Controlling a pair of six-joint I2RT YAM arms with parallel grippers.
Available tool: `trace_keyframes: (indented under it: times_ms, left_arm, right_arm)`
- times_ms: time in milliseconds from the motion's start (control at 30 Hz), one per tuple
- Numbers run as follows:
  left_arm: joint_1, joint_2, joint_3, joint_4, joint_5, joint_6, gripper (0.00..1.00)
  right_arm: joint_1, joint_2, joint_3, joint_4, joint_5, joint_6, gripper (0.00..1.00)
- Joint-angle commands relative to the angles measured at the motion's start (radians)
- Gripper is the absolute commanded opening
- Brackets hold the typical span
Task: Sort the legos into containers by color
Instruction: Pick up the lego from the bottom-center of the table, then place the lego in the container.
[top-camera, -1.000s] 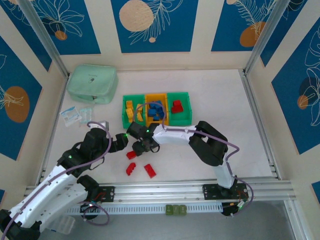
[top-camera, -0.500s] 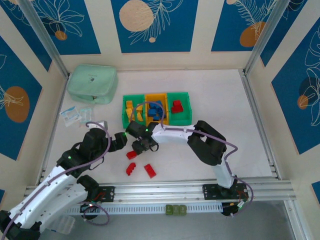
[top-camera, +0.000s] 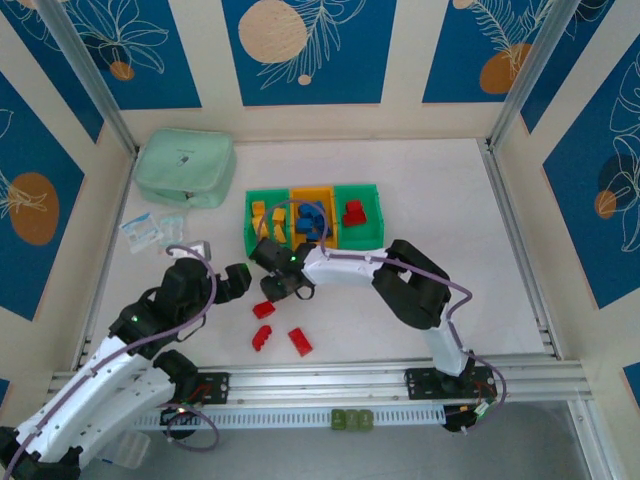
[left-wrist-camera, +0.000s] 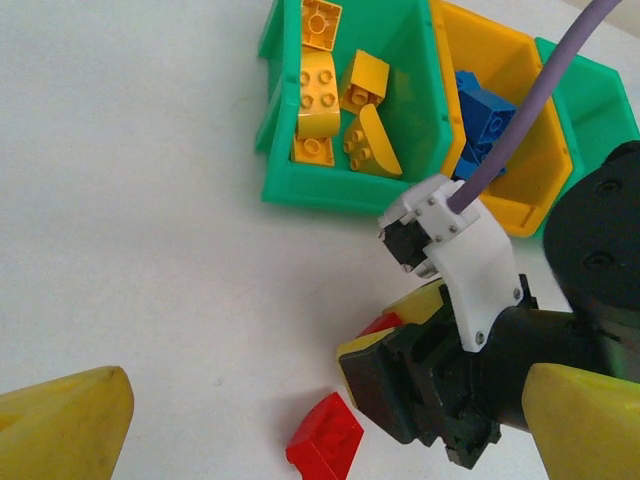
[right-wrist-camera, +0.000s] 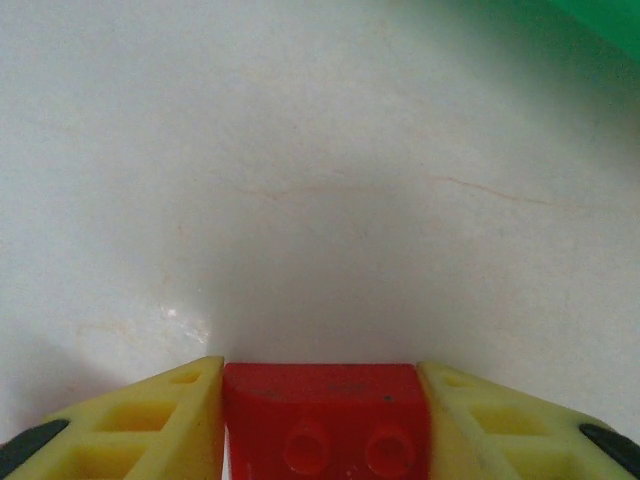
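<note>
Our right claw (top-camera: 281, 291) has just closed down from wide onto a red lego (right-wrist-camera: 325, 412), pads (right-wrist-camera: 150, 425) touching both its sides, on the counter (top-camera: 430, 200) at 7 o'clock from the containers (top-camera: 247, 236): we judge the pick made. Its arm (top-camera: 350, 268) stretches leftward, elbow bent; our left claw (top-camera: 240, 281) gapes empty.

Right arm (top-camera: 345, 268) low, jaws clamped (left arm (top-camera: 150, 315), jaws agape)
</note>
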Motion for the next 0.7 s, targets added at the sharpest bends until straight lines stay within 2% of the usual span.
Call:
trace_keyframes:
  times_ms: [0, 200, 400, 667]
  left_arm:
    - [0.011, 0.006, 0.013, -0.001, -0.006, -0.011, 0.99]
    - [0.011, 0.022, 0.034, 0.01, 0.021, 0.0, 0.99]
    - [0.011, 0.102, 0.056, 0.077, 0.11, 0.033, 0.99]
    - [0.005, 0.297, 0.121, 0.225, 0.258, 0.065, 0.99]
  right_arm:
    - [-0.012, -0.081, -0.044, -0.009, 0.012, 0.005, 0.46]
    - [-0.044, -0.204, -0.134, -0.016, 0.003, 0.037, 0.45]
    - [-0.13, -0.366, -0.217, -0.057, -0.003, 0.067, 0.45]
    - [-0.357, -0.466, -0.205, -0.117, 0.007, 0.004, 0.45]
